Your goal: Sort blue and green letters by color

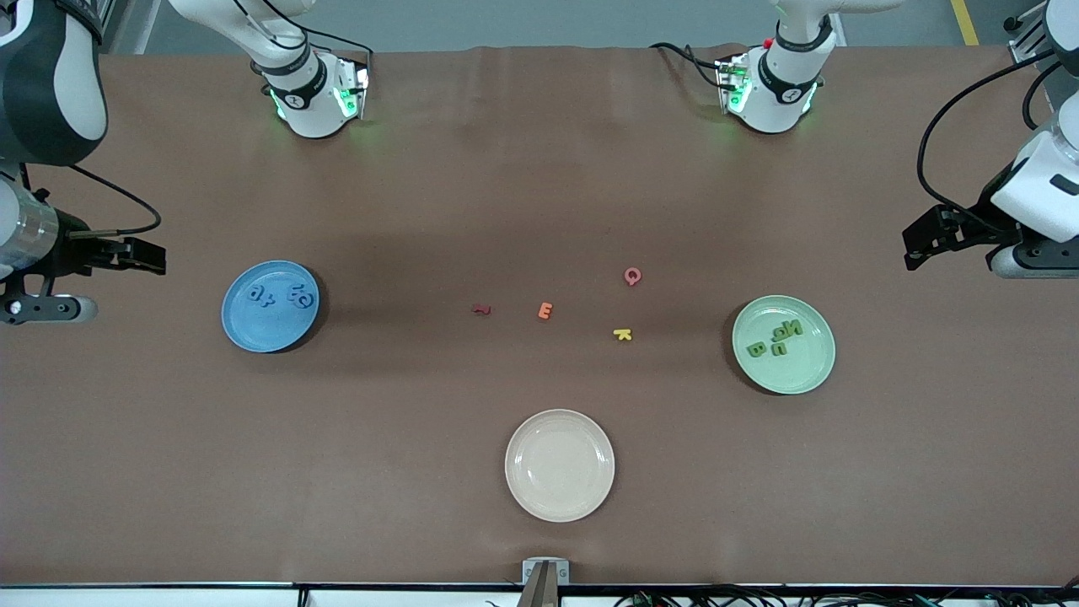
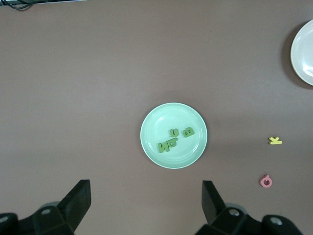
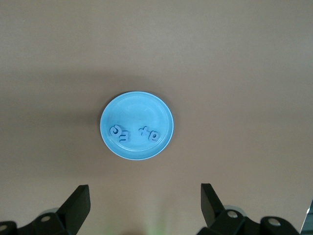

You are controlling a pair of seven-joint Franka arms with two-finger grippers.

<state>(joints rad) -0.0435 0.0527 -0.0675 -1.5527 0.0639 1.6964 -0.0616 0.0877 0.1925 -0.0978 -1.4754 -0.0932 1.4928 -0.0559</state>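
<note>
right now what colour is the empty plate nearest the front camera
Cream-white plate, clearest in the front view.

Blue letters (image 1: pixel 281 295) flat on blue plate (image 1: pixel 244 329), green letters (image 1: pixel 777 339) on green plate (image 1: pixel 801 375)

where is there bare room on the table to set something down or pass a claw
Bare table lies between the blue plate and the dark red letter, and between the cream plate and the green plate. It is crowded mid-table around the orange E, pink letter and yellow K.
</note>
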